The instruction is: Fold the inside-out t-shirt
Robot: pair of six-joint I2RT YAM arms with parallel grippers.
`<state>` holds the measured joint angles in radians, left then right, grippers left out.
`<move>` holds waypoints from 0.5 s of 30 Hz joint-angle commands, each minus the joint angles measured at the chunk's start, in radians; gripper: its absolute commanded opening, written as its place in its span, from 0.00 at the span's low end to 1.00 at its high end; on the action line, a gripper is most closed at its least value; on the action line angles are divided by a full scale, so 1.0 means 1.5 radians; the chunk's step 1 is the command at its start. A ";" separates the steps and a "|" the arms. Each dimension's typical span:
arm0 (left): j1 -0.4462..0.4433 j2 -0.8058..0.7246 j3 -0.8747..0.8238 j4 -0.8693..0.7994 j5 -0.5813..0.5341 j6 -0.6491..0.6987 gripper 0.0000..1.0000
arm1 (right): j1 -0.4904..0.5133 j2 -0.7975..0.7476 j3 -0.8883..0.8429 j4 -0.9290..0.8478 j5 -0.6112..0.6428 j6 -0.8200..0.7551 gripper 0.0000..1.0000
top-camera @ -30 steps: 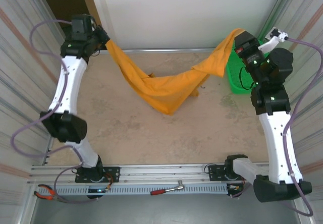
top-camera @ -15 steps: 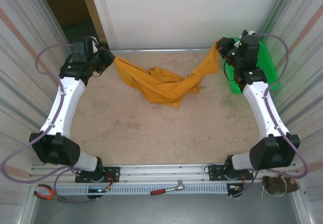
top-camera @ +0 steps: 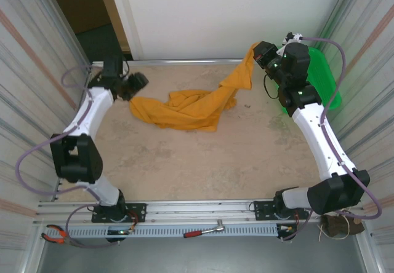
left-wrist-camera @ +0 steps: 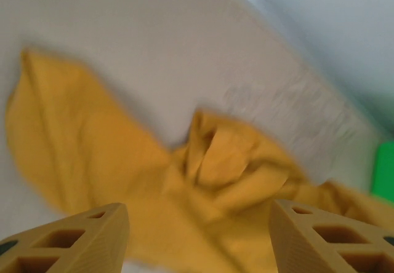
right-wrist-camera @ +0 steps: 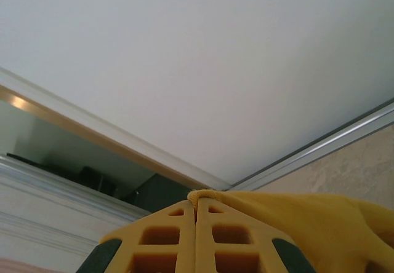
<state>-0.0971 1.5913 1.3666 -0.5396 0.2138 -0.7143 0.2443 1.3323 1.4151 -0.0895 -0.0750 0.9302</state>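
Far back on the tan table [top-camera: 197, 156] the shirt [top-camera: 184, 108] lies in a bumpy heap, one end held up by the right gripper [top-camera: 254, 50], its fingers pinched tight on it near the green basket [top-camera: 329, 76], while the left gripper [top-camera: 136, 85] hangs over the other end with fingers apart.

No legible writing

No text, label, brand, number or sign can be read in any of the views. The inside-out t-shirt [top-camera: 184, 108], lying toward twelve o'clock on the table [top-camera: 203, 156], presents plain orange-yellow cloth. The left wrist view is too blurred to make out any fine marks.
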 commanded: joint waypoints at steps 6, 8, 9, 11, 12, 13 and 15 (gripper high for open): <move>-0.341 -0.254 -0.321 0.203 -0.189 -0.308 0.59 | 0.073 -0.027 0.049 0.051 0.054 -0.050 0.00; -0.395 -0.224 -0.329 0.227 -0.215 -0.361 0.59 | 0.090 -0.025 0.060 0.050 0.063 -0.061 0.00; -0.416 -0.198 -0.322 0.241 -0.222 -0.371 0.59 | 0.096 -0.024 0.065 0.049 0.065 -0.065 0.00; -0.436 -0.136 -0.294 0.248 -0.216 -0.385 0.59 | 0.105 -0.024 0.068 0.047 0.067 -0.067 0.00; -0.437 -0.101 -0.278 0.261 -0.197 -0.388 0.59 | 0.107 -0.024 0.069 0.047 0.067 -0.066 0.00; -0.440 -0.067 -0.262 0.269 -0.188 -0.393 0.59 | 0.110 -0.024 0.068 0.046 0.068 -0.066 0.00; -0.448 -0.009 -0.221 0.272 -0.176 -0.400 0.59 | 0.113 -0.026 0.063 0.047 0.070 -0.066 0.00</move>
<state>-0.7593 1.5036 0.9596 -0.1955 -0.0242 -1.2343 0.4072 1.3251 1.4822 -0.0681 -0.0040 0.8616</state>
